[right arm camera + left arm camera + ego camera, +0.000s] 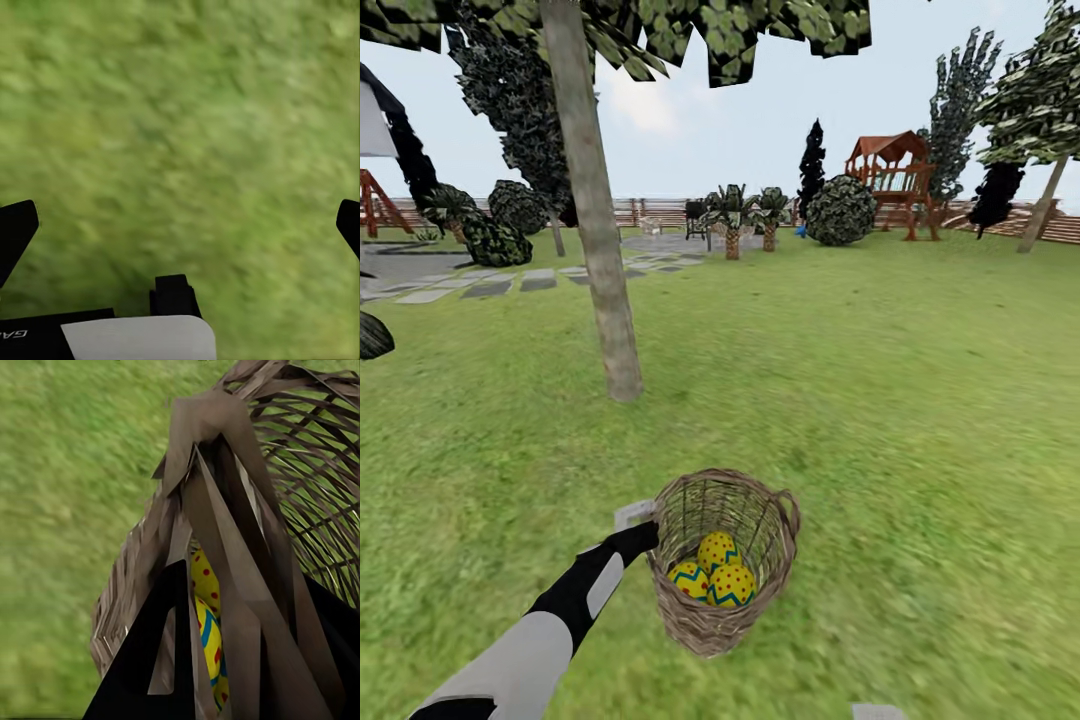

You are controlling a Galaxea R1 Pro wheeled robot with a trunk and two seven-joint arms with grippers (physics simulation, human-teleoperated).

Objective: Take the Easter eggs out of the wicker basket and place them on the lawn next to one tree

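One small round brown woven wicker basket [722, 560] hangs from my left gripper above the one wide green lawn [920, 400], and three yellow eggs with red dots and blue zigzag bands [712, 575] lie inside it; two of these show through the weave in the left wrist view [208, 615]. One tall grey-beige bare trunk [595, 220] stands nearby. Farther back are two short spiky palm-like plants [750, 220], several round dark shrubs [841, 211], one red-brown wooden play structure [890, 180], and one grey stepping-stone path [510, 283].
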